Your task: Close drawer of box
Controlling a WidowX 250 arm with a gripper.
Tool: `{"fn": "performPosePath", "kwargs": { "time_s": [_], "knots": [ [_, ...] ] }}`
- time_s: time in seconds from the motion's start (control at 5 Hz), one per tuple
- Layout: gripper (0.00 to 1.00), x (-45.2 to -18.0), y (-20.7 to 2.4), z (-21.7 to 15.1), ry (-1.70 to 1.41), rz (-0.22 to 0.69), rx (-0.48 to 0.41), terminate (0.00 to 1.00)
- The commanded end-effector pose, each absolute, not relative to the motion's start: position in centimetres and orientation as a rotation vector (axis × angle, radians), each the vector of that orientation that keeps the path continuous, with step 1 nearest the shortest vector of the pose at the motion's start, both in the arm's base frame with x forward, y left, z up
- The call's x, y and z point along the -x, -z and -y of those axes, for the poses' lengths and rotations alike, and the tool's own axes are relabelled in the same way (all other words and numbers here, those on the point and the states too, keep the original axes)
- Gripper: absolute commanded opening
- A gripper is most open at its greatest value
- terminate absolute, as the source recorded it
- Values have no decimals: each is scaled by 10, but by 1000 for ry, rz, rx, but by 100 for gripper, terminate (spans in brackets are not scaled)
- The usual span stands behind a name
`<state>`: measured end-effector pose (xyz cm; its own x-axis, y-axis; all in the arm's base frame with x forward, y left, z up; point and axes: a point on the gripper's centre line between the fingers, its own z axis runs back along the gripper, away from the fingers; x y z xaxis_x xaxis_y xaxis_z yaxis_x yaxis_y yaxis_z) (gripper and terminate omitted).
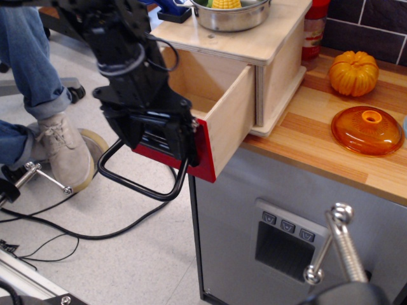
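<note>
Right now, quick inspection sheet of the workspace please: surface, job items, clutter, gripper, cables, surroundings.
Surface: wooden counter on a grey cabinet.
Job items: drawer pulled out of the box; loop handle hangs down.
Clutter: steel pot on the box, pumpkin, orange lid.
Gripper: gripper against the drawer's red front; jaw state unclear.
Cables: black cables across the floor.
Surroundings: a person's leg and shoe close to the arm.

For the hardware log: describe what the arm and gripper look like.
The arm is matte black and blocky, built of stacked segments, with thin black cables looping along its side. The gripper is also black, boxy, with small silver screws. No markings are legible.
</note>
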<state>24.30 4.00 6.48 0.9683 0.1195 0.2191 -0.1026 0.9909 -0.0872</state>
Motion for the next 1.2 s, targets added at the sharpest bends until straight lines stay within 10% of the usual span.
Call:
{"fn": "performPosePath", "kwargs": {
  "time_s": [0.0,1.0],
  "knots": [
    [100,-278,-80,-50,-106,313,38,0],
    [100,-354,-100,-75,-281,400,26,0]
  ]
}}
